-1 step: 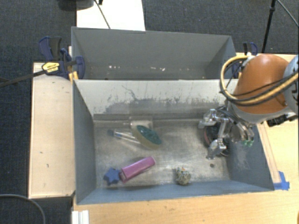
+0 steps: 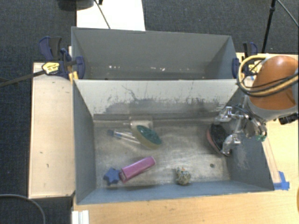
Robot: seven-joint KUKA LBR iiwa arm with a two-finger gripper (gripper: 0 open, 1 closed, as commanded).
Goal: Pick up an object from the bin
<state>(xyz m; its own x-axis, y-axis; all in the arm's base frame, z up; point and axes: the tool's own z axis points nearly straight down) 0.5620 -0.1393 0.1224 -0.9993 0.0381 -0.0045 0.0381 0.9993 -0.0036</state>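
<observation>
My gripper (image 2: pixel 227 131) hangs low at the right end of the bin, close to the right wall. It is open: one metal finger (image 2: pixel 224 116) points toward the back and the other finger (image 2: pixel 227 146) toward the front. A dark, rounded thing with a reddish edge (image 2: pixel 215 137) lies on the floor right beside them, its right side reaching in between the fingertips. I cannot tell whether either finger touches it.
A cream roll with a teal disc (image 2: pixel 147 136) and a clear tube with a blue cap (image 2: pixel 119 134) lie at centre left. Along the front lie a pink cylinder (image 2: pixel 137 168), a blue star-shaped piece (image 2: pixel 111 176) and a speckled lump (image 2: pixel 183 176).
</observation>
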